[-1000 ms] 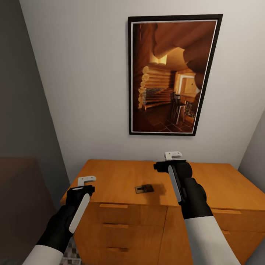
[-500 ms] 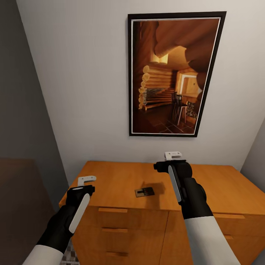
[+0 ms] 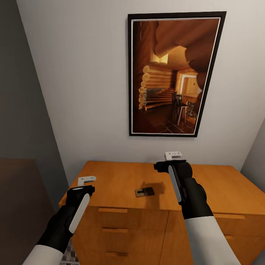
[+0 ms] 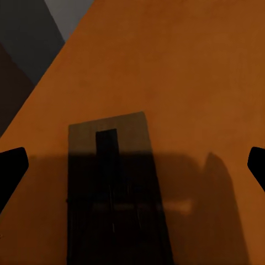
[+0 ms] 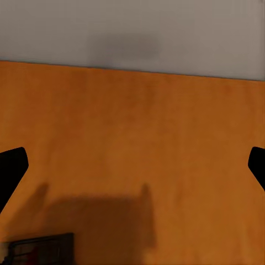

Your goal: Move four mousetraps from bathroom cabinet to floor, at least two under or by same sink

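One mousetrap (image 3: 144, 191), a small flat dark board, lies on top of the orange wooden cabinet (image 3: 121, 176), near its front edge. My right gripper (image 3: 173, 156) hovers open above the cabinet top, just right of and behind the trap. The right wrist view catches the mousetrap (image 5: 38, 248) at a corner, with the gripper (image 5: 132, 168) spread wide over bare wood. My left gripper (image 3: 87, 181) is open over the cabinet's left end, and its wrist view has the gripper (image 4: 132, 171) above its own dark shadow. A sliver of patterned bathroom floor (image 3: 70, 257) peeks out below. The sink is out of view.
The cabinet has drawers (image 3: 112, 210) on its front and stands against a white wall with a large framed picture (image 3: 173, 75). A grey wall (image 3: 22, 110) closes in on the left and another wall edge (image 3: 255, 158) on the right.
The head camera shifted slightly a second ago, so the picture frame sits a little higher and the cabinet lower. Both arms and the mousetrap have kept their places.
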You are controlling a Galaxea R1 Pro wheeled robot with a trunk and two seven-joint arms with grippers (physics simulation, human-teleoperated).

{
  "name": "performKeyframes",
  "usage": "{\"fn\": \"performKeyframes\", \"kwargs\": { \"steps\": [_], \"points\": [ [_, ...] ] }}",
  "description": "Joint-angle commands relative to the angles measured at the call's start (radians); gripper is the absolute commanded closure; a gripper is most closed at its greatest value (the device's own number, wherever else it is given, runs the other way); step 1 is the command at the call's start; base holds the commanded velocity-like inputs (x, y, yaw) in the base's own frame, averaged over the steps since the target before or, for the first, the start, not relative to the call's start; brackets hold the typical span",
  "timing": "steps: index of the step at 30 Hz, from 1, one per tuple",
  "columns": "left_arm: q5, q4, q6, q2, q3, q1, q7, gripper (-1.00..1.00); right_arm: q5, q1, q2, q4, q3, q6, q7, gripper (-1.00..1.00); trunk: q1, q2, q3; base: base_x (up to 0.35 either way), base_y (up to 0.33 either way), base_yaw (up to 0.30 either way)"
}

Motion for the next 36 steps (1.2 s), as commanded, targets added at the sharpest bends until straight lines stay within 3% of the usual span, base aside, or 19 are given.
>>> {"fn": "performKeyframes", "kwargs": {
  "steps": [1, 36],
  "points": [
    [0.01, -0.001, 0.002, 0.0, -0.001, -0.001, 0.01, -1.0, 0.006, -0.001, 0.0, -0.001, 0.001, 0.005, 0.001, -1.0, 0.0, -0.001, -0.001, 0.0, 0.0, 0.0],
    [0.01, -0.01, 0.004, 0.001, -0.001, 0.0, 0.012, -1.0, 0.006, -0.001, 0.0, 0.001, 0.001, 0.005, 0.0, -1.0, 0.0, -0.001, -0.001, -0.024, 0.0, 0.0]
  ]
}}
